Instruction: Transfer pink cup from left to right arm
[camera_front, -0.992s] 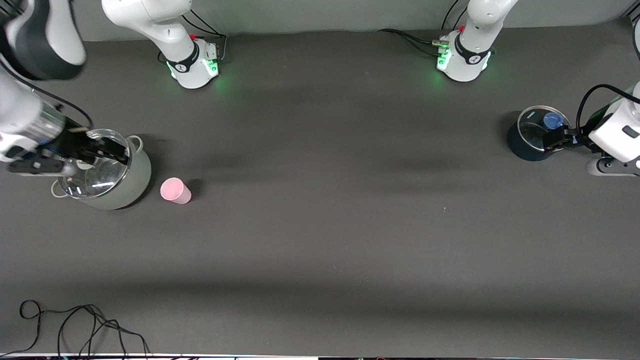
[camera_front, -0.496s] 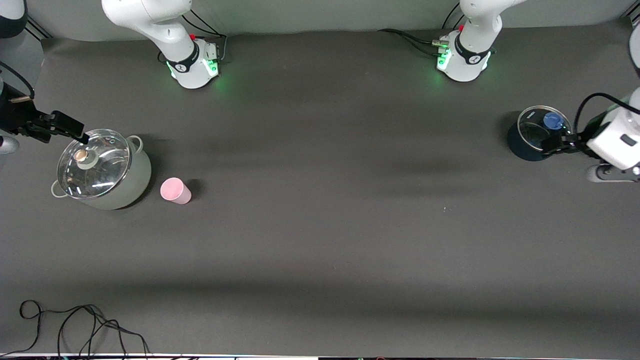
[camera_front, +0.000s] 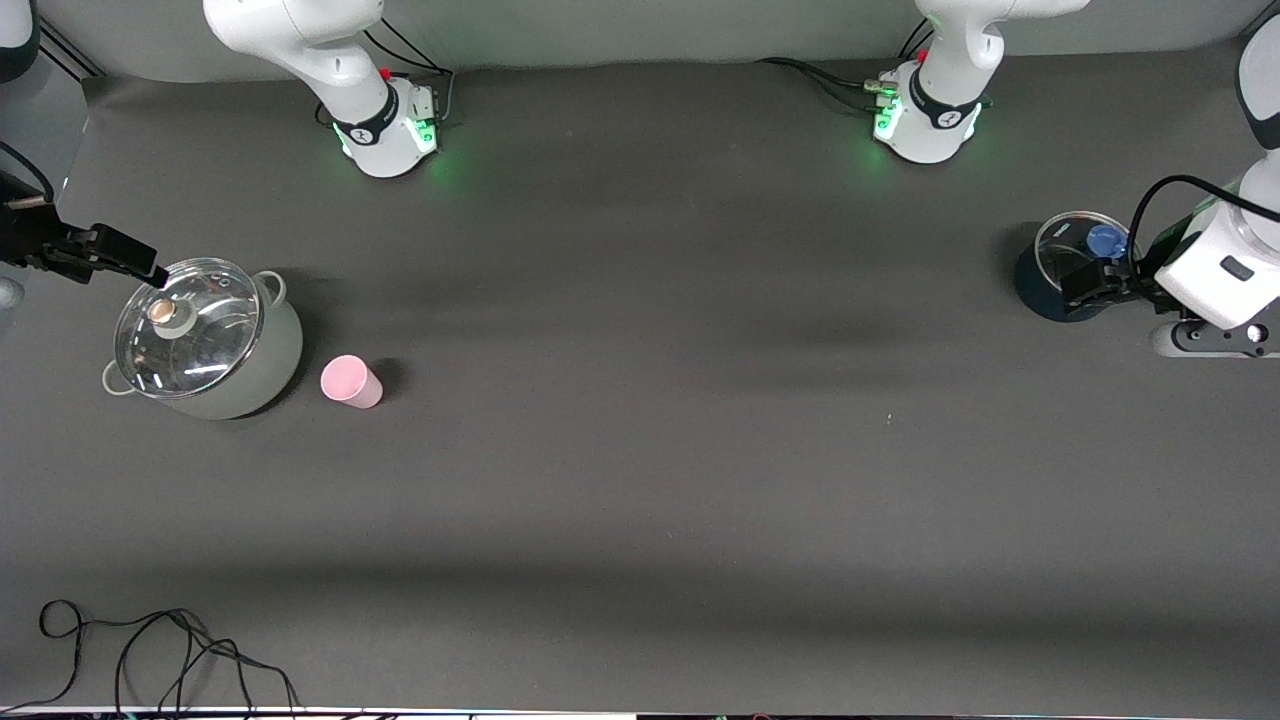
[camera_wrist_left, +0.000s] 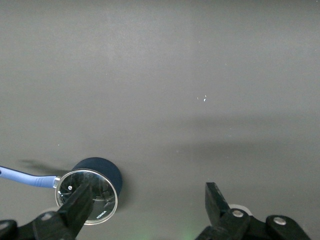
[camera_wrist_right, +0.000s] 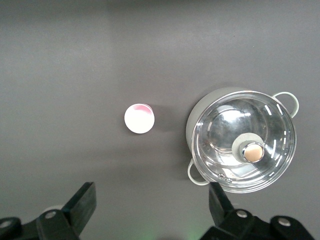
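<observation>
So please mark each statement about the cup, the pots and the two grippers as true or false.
1. The pink cup stands beside the pale pot. True.
2. The left gripper holds the cup. False: it is open and empty, over the dark pot.
3. The pale pot carries a glass lid. True.
4. The cup lies on its side. False: it stands upright.
5. The right gripper is shut. False: it is open, holding nothing.

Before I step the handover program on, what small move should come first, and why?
Probably bring the right gripper, open, over the pink cup. The cup stands untouched beside the lidded pot at that arm's end, while the left gripper, also open, is over the dark pot at its own end.
</observation>
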